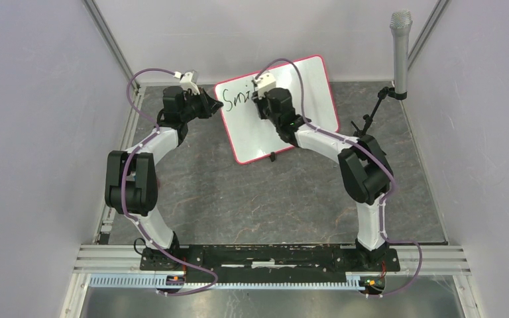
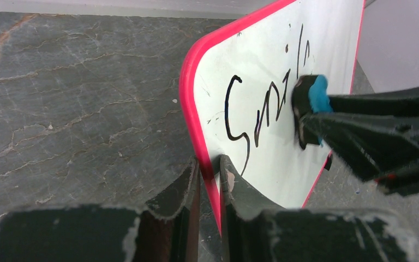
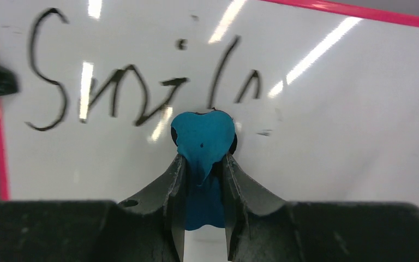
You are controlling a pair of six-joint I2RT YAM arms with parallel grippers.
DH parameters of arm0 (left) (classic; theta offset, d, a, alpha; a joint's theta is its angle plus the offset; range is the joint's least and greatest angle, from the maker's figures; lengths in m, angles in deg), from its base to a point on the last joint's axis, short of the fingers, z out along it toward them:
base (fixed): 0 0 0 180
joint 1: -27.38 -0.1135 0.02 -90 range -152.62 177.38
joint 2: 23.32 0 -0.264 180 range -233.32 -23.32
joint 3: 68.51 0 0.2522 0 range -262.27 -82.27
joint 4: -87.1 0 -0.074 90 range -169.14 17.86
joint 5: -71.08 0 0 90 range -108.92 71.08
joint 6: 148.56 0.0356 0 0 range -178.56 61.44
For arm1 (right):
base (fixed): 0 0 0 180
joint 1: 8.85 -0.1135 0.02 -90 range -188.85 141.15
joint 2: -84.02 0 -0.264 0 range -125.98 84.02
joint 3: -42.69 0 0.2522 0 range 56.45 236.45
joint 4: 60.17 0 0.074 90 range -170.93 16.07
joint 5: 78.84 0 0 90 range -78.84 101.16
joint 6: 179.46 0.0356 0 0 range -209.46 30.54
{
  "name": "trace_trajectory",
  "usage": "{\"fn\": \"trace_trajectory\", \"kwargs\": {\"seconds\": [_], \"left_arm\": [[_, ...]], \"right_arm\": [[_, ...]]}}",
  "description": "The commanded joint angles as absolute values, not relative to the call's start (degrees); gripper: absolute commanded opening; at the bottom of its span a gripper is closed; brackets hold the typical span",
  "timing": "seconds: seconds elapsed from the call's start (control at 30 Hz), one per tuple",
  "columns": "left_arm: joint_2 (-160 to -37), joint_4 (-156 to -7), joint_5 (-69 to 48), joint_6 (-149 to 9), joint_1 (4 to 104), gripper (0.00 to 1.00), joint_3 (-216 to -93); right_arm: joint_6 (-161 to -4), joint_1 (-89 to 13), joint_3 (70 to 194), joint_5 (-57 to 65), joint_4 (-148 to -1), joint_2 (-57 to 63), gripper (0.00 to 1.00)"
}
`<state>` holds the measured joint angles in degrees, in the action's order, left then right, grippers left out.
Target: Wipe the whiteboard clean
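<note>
The whiteboard [image 1: 298,132], white with a pink-red frame, stands tilted at the back of the table. Black handwriting [image 3: 114,93] runs across its upper left. My left gripper [image 1: 210,106] is shut on the board's left frame edge [image 2: 196,109]. My right gripper [image 1: 263,99] is shut on a small blue-and-black eraser [image 3: 203,139] and presses it against the board face, at the lower edge of the letters. The eraser also shows in the left wrist view [image 2: 312,101], touching the writing. The right part of the board is blank white.
A grey microphone [image 1: 400,46] on a black stand rises at the back right. The table is a dark stone-patterned mat [image 1: 252,205] with purple walls on both sides and a metal rail at the near edge.
</note>
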<state>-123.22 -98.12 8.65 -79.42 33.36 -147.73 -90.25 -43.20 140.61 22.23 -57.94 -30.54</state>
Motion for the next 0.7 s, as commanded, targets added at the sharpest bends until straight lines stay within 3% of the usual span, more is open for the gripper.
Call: {"fn": "trace_trajectory", "kwargs": {"seconds": [0.0, 0.67], "left_arm": [[-120.9, -101.1, 9.0, -75.0, 34.1, 0.02, -148.1], [-120.7, -101.1, 9.2, -75.2, 34.1, 0.02, -148.2]], "right_arm": [[-91.3, -46.7, 146.5, 20.8, -58.5, -33.4, 0.00], [-89.5, -38.3, 149.4, 22.5, -61.3, -33.9, 0.00]]}}
